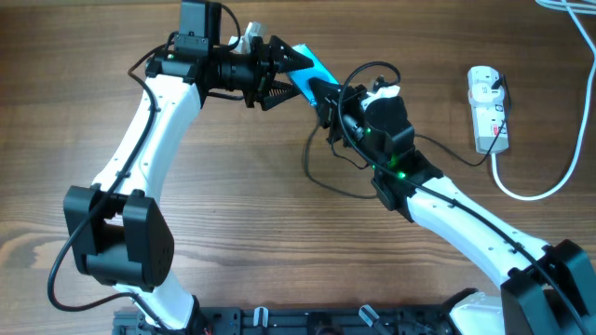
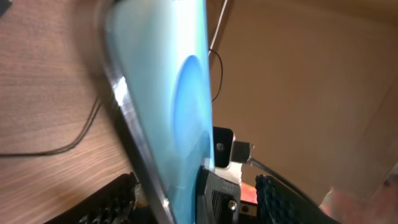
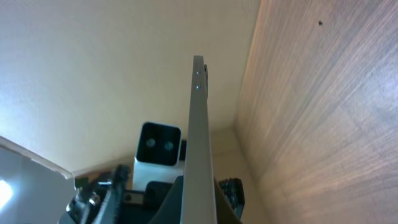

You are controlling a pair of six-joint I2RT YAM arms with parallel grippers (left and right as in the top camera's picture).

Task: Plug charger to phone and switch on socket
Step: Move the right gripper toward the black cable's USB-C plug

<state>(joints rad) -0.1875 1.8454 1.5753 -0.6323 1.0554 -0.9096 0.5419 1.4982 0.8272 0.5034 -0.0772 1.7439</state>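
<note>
The phone [image 1: 310, 65], teal screen lit, is held tilted on edge above the table between both arms. My right gripper [image 1: 328, 98] is shut on its lower end; in the right wrist view the phone's silver edge [image 3: 198, 106] runs straight down between the fingers [image 3: 202, 194]. My left gripper [image 1: 282, 74] is open and straddles the other end. In the left wrist view the screen [image 2: 165, 93] slants down the frame, with the fingers [image 2: 196, 190] spread on either side. The charger cable [image 1: 317, 172] loops on the table; its plug tip is not visible. The socket [image 1: 486, 110] lies at the far right.
A thick white cord [image 1: 559, 177] trails from the socket along the right edge. A black plug [image 1: 500, 88] sits in the strip. The thin black cable also lies on the wood in the left wrist view [image 2: 62, 148]. The arm bases stand along the front edge.
</note>
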